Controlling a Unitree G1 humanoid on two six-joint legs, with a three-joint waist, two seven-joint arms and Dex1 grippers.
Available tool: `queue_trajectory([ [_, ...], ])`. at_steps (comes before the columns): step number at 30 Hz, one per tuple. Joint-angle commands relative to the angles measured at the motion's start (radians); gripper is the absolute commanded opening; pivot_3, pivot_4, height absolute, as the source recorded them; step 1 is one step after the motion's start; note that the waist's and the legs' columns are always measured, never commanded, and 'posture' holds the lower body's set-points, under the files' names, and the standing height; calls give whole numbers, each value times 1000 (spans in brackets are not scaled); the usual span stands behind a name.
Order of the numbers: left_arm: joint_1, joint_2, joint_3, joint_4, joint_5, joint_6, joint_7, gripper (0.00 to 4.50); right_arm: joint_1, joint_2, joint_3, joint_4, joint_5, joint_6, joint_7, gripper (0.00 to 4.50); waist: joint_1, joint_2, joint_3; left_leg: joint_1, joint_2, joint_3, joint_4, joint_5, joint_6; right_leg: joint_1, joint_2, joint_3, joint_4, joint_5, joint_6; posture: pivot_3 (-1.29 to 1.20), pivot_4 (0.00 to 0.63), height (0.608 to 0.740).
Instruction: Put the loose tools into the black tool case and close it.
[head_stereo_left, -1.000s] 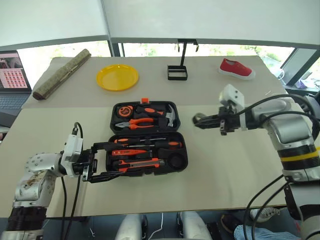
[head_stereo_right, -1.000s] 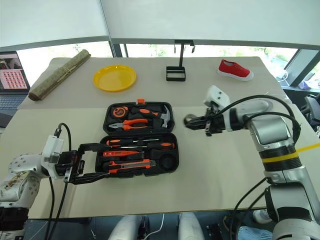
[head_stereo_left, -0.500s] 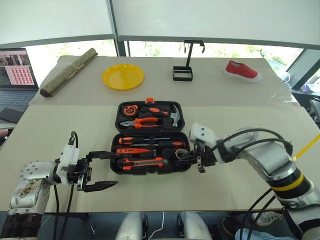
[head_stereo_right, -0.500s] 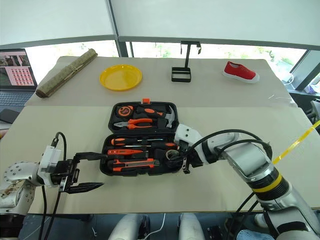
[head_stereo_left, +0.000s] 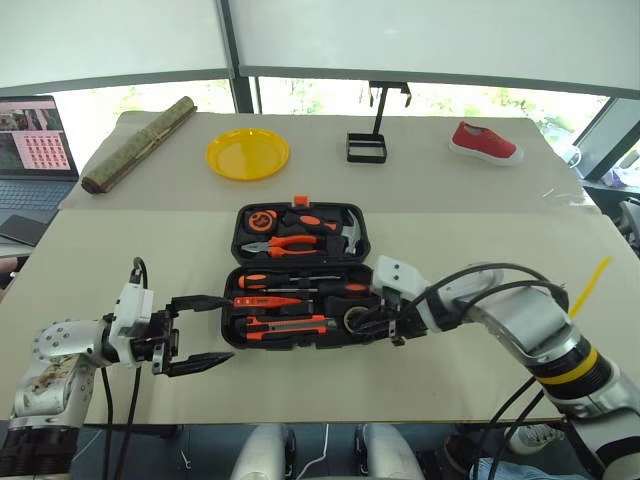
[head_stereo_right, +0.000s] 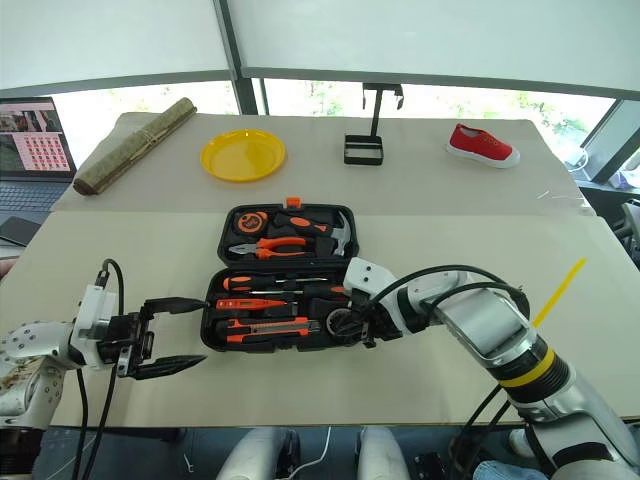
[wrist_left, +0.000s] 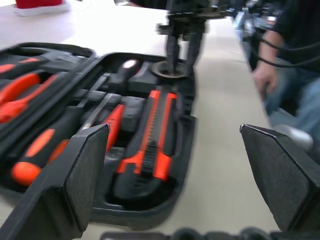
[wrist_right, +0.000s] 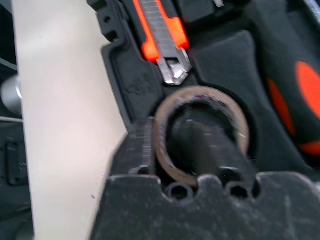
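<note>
Right end effector (head_stereo_right: 352, 325) lowered, tape roll (wrist_right: 200, 132) between fingers

Silver-grey arms, white wrist blocks, looping black cables; right forearm (head_stereo_left: 560, 350) wears a yellow-black band; black-fingered left gripper (head_stereo_left: 200, 332).

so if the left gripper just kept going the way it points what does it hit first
Probably the black tool case. The left gripper is wide open beside the case's near half, pointing across at it. In the left wrist view the utility knife lies straight ahead, so the case wall before it likely comes first; depth is unclear.
</note>
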Motion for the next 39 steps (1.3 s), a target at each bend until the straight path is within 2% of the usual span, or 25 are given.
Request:
queue_trajectory([
  [1, -7, 19, 28, -3, 10, 8, 34, 4500, -6, -6, -69, -41, 86, -36, 84, 3042, -1, 0, 0, 0, 0, 0, 0, 0, 0, 0, 1, 0, 0, 0, 0, 0, 150, 740],
  [3, -22, 25, 42, 14, 13, 27, 73, 4500, 11, -8, -163, -37, 141, -79, 112, 3721, -2, 0, 0, -1, 1, 0, 0, 0, 0, -1, 1, 1, 0, 0, 0, 0, 150, 740],
  [5, -31, 37, 68, 28, 14, 80, 143, 4500, 44, -22, -287, -8, 192, -140, 139, 3721, 2, -1, 1, -1, 1, 0, 0, 0, 0, 0, 1, 1, 0, 0, 0, 0, 150, 740],
  [10, -48, 42, 133, 76, 21, 173, 301, 4500, 133, -36, -454, 94, 196, -253, 122, 3721, 6, -2, 1, 0, 1, 0, 0, 0, 0, 1, 1, 1, 0, 0, 0, 0, 150, 740],
  [11, -64, 37, 136, 94, 41, 184, 347, 3981, 140, -21, -469, 130, 173, -289, 93, 3212, 6, -2, 1, 0, 1, 0, 0, 0, 0, 1, 1, 1, 0, 0, 0, 0, 150, 740],
  [12, -84, 31, 127, 111, 74, 191, 401, 3832, 143, -1, -469, 177, 130, -342, 51, 3057, 5, -2, 1, 1, 1, 0, 0, 0, 0, 1, 1, 1, 0, 0, 0, 0, 150, 740],
  [16, -174, -12, 54, 158, 171, 233, 550, 2265, 130, 59, -385, 360, -86, -602, -73, 1618, 5, -2, 1, 2, 1, 1, 0, 1, -2, 1, 2, 2, 1, 1, 0, 0, 150, 740],
  [21, -284, -89, -73, 197, 247, 304, 621, 616, 62, 183, -317, 575, -206, -775, -151, 5, 2, -3, 1, 1, 0, 2, 0, 2, -4, 0, 4, 3, 2, 1, 0, 0, 150, 740],
  [22, -299, -100, -91, 200, 261, 301, 626, 229, 53, 199, -302, 601, -220, -795, -151, 0, 0, -3, 1, 1, 0, 2, 0, 2, -4, 0, 4, 3, 2, 2, 0, 0, 150, 740],
  [23, -316, -105, -111, 206, 271, 311, 620, 108, 44, 217, -288, 619, -227, -802, -145, 0, -1, -3, 1, 1, 0, 2, 0, 2, -4, 0, 4, 3, 2, 2, 0, 0, 150, 740],
  [29, -380, -128, -170, 233, 292, 337, 592, 108, 31, 284, -243, 627, -226, -794, -91, 0, -1, -3, 1, 1, 1, 2, 0, 3, -4, 0, 4, 3, 2, 2, -1, 0, 150, 740],
  [34, -383, -129, -179, 232, 288, 326, 544, 108, 80, 270, -221, 529, -195, -728, -22, 0, 2, -3, 1, 1, 1, 1, -1, 2, -3, 0, 4, 3, 1, 2, 0, 0, 150, 740],
  [39, -321, -114, -158, 156, 243, 341, 473, 108, 151, 238, -229, 408, -185, -656, -15, 0, 1, -3, 1, 0, 1, 1, -1, 2, -3, 0, 4, 3, 2, 2, 0, 0, 150, 740],
])
